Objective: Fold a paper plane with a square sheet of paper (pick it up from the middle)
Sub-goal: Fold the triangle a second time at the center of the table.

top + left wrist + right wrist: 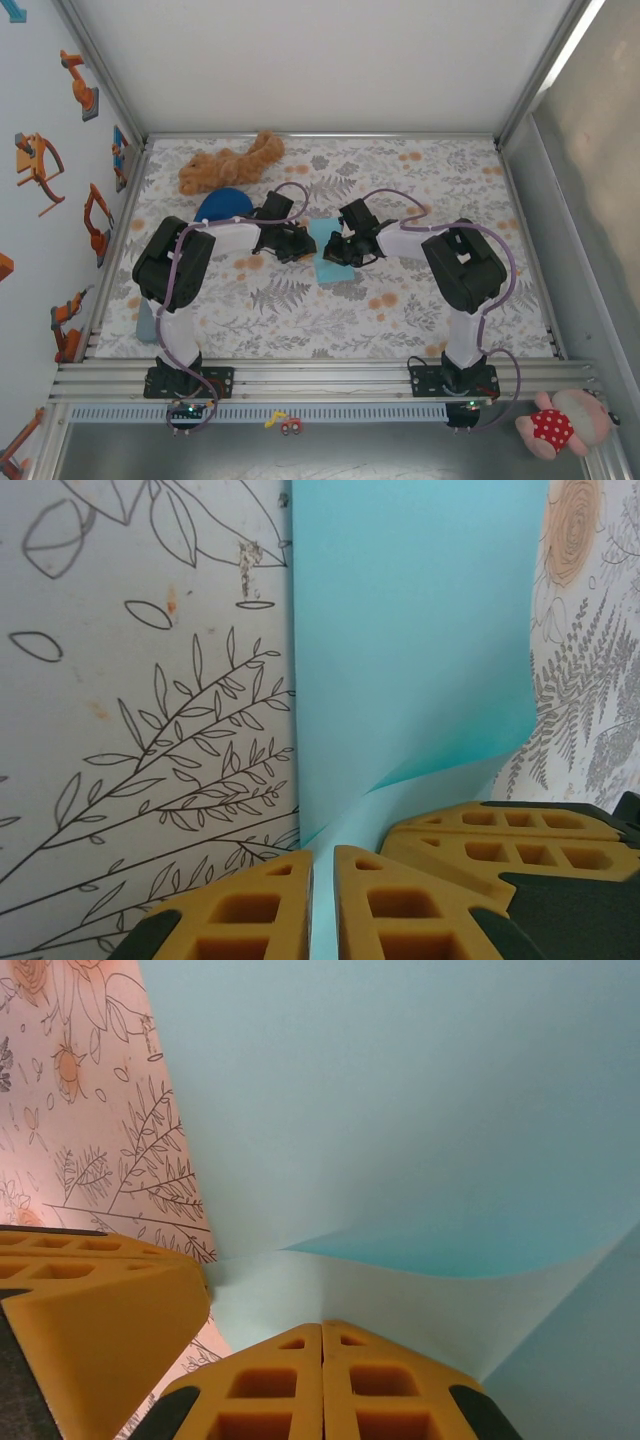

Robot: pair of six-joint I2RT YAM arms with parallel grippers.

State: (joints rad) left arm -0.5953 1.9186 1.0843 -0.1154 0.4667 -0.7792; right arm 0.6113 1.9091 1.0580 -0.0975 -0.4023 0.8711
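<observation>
On the table's middle, overhead view: a thin light cyan-blue sheet of paper lies on the floral-printed table cover, between the left gripper and the right gripper, both down on it.
Sheet's lie, overhead: it reads as an oblong, with its long axis running roughly from the far side towards the arm bases. No pointed nose is visible.
Left wrist view: the left gripper has its yellow pads drawn narrow, slightly open over a raised curl of the sheet. The rest lies flat.
Right wrist view: the right gripper has its pads pressed together where a lifted fold of the sheet runs in. It is probably clamped on the fold.
Risk: the two grippers sit close together, so pulling unevenly could tear the thin paper or skew the crease. A light grip could let the sheet slip out.
</observation>
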